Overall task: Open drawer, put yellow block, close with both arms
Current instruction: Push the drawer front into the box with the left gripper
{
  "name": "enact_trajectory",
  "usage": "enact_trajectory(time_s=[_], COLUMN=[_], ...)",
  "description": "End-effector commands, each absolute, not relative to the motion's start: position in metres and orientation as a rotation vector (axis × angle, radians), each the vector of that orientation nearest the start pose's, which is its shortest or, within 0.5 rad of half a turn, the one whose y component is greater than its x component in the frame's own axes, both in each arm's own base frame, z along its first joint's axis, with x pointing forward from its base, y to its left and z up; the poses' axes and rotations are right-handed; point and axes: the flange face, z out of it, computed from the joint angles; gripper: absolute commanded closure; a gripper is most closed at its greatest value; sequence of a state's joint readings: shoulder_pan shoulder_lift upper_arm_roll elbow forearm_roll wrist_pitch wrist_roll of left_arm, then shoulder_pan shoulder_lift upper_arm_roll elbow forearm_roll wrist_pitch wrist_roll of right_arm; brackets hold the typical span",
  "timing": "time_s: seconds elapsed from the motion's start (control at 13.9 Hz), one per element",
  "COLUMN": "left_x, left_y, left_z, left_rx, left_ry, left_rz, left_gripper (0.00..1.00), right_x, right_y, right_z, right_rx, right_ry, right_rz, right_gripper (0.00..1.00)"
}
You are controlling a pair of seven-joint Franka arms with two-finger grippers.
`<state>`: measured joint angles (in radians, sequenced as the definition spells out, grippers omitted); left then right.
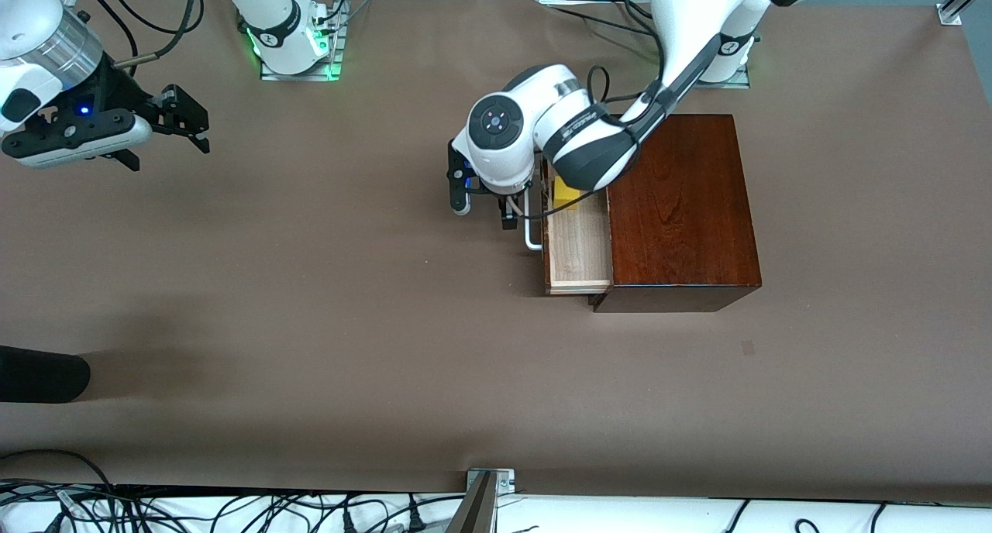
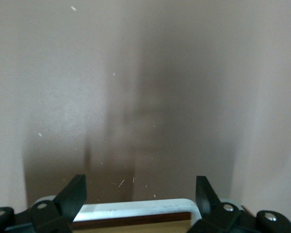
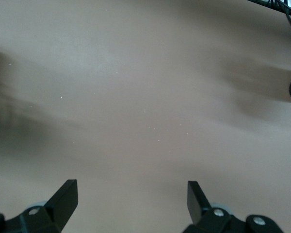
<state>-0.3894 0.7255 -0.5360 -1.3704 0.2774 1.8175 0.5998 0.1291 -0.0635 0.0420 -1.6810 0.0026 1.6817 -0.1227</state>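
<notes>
The dark mahogany box (image 1: 678, 208) stands toward the left arm's end of the table. Its drawer (image 1: 577, 246) is pulled partly out, with the pale tray showing. The yellow block (image 1: 564, 194) lies in the drawer, partly hidden under the left arm. My left gripper (image 1: 511, 208) is low in front of the drawer, by the white handle (image 1: 532, 231). In the left wrist view the left gripper (image 2: 140, 194) is open, and the handle (image 2: 136, 209) lies between its fingers, untouched. My right gripper (image 1: 186, 122) waits open and empty over bare table at the right arm's end; it also shows in the right wrist view (image 3: 131, 194).
A dark rounded object (image 1: 39, 374) juts in at the table's edge at the right arm's end, nearer to the front camera. A metal bracket (image 1: 484, 494) and cables (image 1: 232, 510) run along the table's near edge.
</notes>
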Motion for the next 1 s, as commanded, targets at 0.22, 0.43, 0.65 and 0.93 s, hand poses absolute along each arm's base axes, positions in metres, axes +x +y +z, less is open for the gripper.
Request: enact_trajectory(time_s=[0.22, 0.43, 0.65, 0.93], left_x=[0.507, 0.510, 0.510, 0.511], left_y=[-0.467, -0.448, -0.435, -0.419], left_z=[0.284, 0.282, 0.292, 0.290], left_rx=[-2.051, -2.056, -2.051, -2.065], left_ry=[2.346, 2.308, 2.271, 2.221], left_rz=[0.390, 0.513, 0.611, 0.713], left_gripper=[0.00, 0.00, 0.00, 0.00], right_x=[0.538, 0.541, 0.548, 0.544], right_y=[0.085, 0.075, 0.070, 0.096], right_z=[0.617, 0.627, 0.623, 0.627], right_rx=[-3.126, -3.130, -3.118, -3.121], right_ry=[-0.419, -0.383, -0.348, -0.435], right_rz=[-0.107, -0.141, -0.132, -0.143], right_gripper=[0.00, 0.00, 0.00, 0.00])
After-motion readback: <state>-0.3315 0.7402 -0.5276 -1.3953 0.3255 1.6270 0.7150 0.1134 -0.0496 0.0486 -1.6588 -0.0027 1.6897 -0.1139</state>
